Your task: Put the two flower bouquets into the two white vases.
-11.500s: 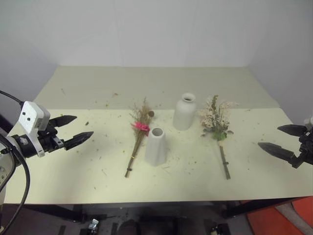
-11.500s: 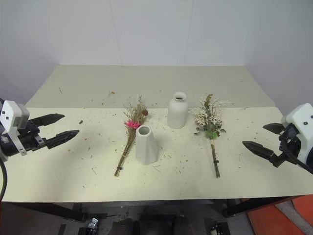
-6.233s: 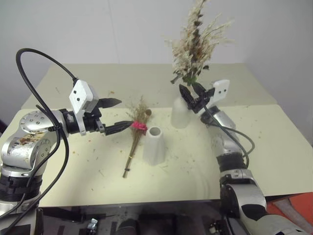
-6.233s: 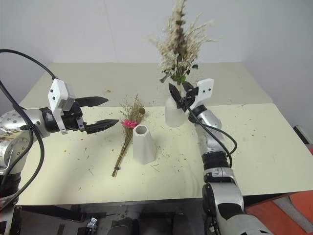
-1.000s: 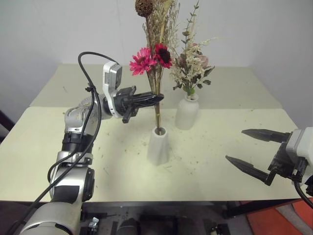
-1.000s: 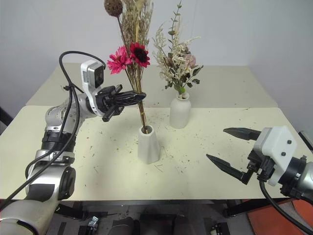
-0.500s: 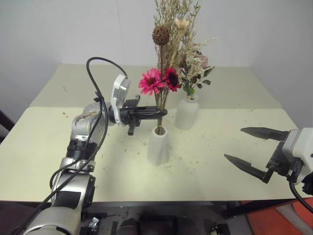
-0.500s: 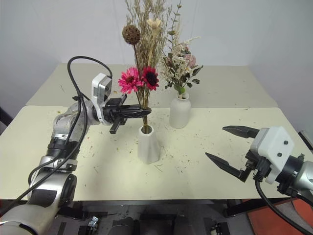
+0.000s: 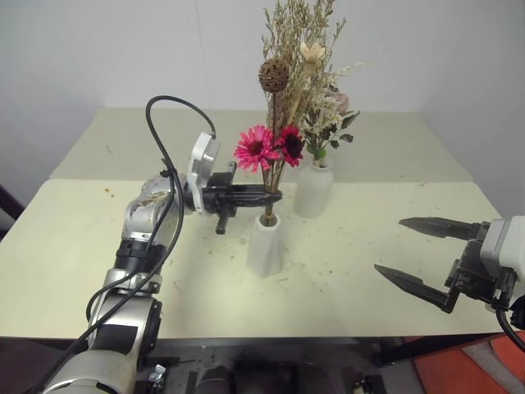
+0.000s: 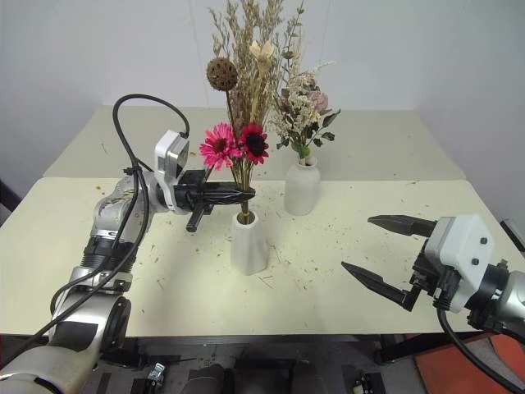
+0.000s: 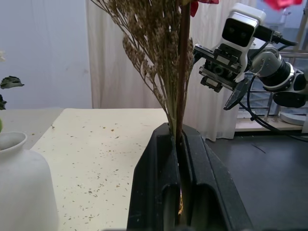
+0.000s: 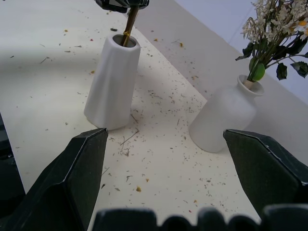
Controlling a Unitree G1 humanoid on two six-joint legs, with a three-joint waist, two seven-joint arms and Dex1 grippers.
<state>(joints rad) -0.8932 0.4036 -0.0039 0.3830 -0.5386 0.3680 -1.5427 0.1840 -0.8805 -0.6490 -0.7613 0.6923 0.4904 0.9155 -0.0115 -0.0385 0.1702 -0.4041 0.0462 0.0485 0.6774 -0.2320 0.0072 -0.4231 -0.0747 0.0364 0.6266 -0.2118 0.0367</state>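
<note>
Since the earlier frame, the pink-daisy bouquet (image 9: 275, 152) has sunk deeper into the cone vase (image 9: 265, 244). The left wrist view shows the left gripper (image 11: 179, 144) fingers clamped on its stems; the head views show its long axis upright, blooms up. The right gripper (image 9: 426, 256) fingers stand apart above the tabletop (image 9: 344, 283).

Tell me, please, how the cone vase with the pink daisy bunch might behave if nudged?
The cone vase would probably tip easily: the pink daisy bunch towers well above its small mouth. It looks matte, so likely not slippery. It may break if it falls.

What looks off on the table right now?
Dried plant crumbs are scattered over the tabletop around both vases. Otherwise tidy: the cone vase and bottle vase stand upright, each with a bouquet in it.
</note>
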